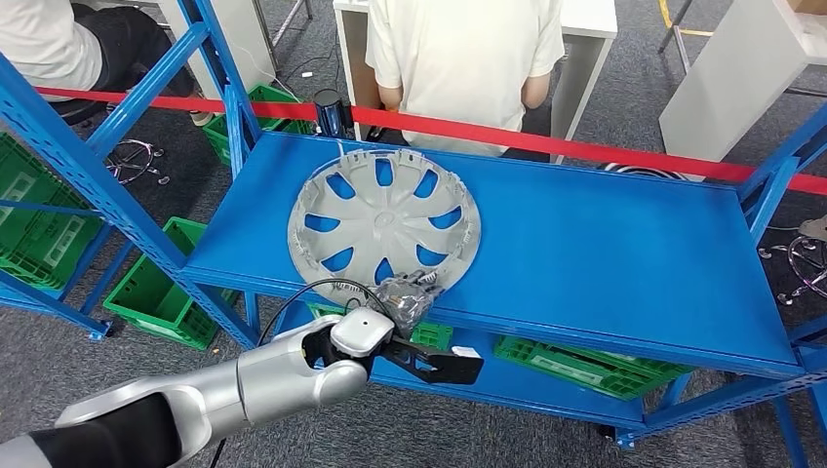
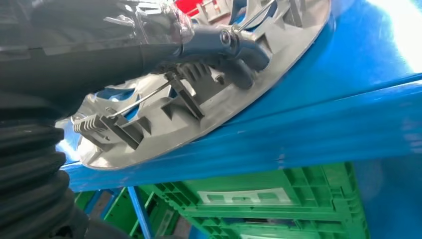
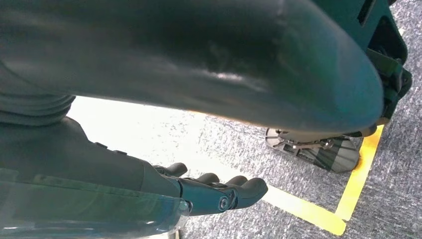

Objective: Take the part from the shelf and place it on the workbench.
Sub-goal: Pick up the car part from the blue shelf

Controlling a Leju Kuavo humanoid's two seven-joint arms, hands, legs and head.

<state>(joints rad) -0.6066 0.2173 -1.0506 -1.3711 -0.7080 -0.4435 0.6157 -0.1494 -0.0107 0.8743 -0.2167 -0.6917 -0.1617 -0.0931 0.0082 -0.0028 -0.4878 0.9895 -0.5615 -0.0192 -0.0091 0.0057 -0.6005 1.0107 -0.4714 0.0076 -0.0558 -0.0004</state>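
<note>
Shelf [image 1: 605, 244]: blue steel rack, top deck flat, filling the middle of the room.
Person [image 1: 458, 58]: pale shirt, sitting at the far side behind a red tape [image 1: 585, 146].
Crates [image 1: 156, 292]: green plastic, stacked on the floor to the left and under the deck.
Part [image 1: 382, 219]: grey wheel cover, lying on the deck's left half with its near rim at the deck's front edge. The left wrist view shows the ribbed rim flat on the deck.
Left hand [image 1: 405, 297]: at the part's near rim, dark fingers [image 2: 244, 55] curled over the rim's clips.
Right hand [image 3: 214, 191]: hanging over grey floor beside a yellow line [image 3: 308, 211], fingers extended together, holding nothing.
</note>
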